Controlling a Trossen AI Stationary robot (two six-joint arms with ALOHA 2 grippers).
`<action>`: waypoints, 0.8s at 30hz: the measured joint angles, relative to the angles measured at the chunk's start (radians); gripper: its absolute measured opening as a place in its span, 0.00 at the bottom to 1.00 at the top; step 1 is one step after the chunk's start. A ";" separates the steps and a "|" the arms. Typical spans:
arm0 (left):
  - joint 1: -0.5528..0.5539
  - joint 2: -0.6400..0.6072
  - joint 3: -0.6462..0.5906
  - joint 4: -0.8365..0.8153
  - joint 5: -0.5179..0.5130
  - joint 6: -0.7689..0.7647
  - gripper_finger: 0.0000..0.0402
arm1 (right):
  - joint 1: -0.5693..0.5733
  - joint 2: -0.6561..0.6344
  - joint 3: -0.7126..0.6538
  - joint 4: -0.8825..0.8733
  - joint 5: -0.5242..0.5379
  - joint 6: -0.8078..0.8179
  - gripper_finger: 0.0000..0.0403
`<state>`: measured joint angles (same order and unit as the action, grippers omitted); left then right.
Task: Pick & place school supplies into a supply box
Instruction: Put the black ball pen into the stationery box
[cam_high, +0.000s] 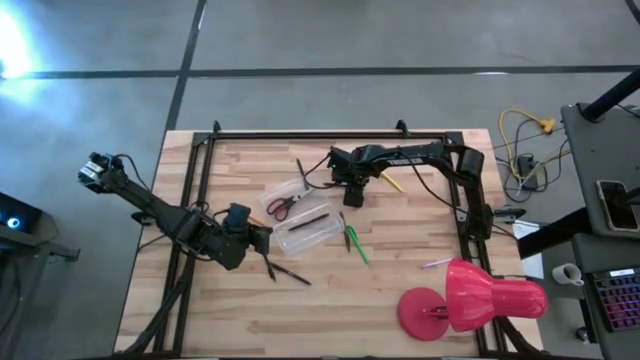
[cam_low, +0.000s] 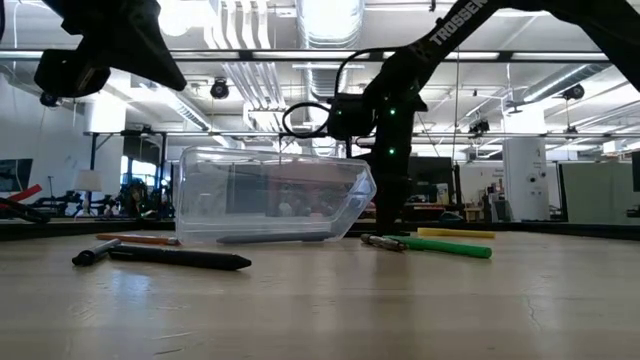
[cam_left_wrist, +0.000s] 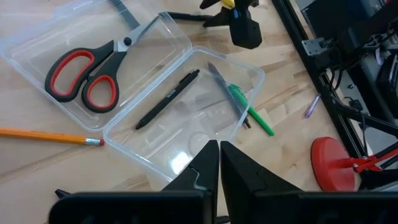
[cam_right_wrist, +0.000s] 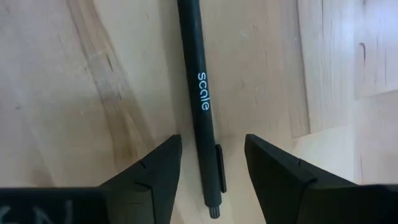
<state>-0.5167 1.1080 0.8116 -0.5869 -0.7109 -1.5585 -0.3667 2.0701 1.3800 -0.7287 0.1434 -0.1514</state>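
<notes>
Where grey floor surrounds it, pale wooden table (cam_high: 400, 290) holds pens

Industrial lab: ceiling ducts (cam_low: 250, 40), concrete floor (cam_high: 300, 35), workbenches (cam_low: 90, 205).

Wood table (cam_high: 400, 300) — box (cam_high: 305, 228), pens (cam_high: 356, 243), lamp (cam_high: 470, 298).

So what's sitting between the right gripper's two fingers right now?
A black pen printed "scale" lies on the wood between the open right gripper's fingers, untouched by either, as the right wrist view shows.
</notes>
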 joint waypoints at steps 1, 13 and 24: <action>0.000 0.000 0.000 0.000 0.000 0.000 0.00 | 0.001 0.000 0.000 0.001 0.016 0.012 0.40; 0.000 0.000 0.000 0.000 0.000 0.000 0.00 | 0.000 -0.006 -0.002 -0.026 0.040 0.047 0.05; 0.000 0.000 -0.012 0.000 0.000 0.000 0.00 | 0.009 -0.244 -0.010 0.031 -0.108 0.155 0.01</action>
<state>-0.5167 1.1080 0.8000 -0.5865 -0.7111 -1.5585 -0.3578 1.8259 1.3705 -0.6975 0.0352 0.0037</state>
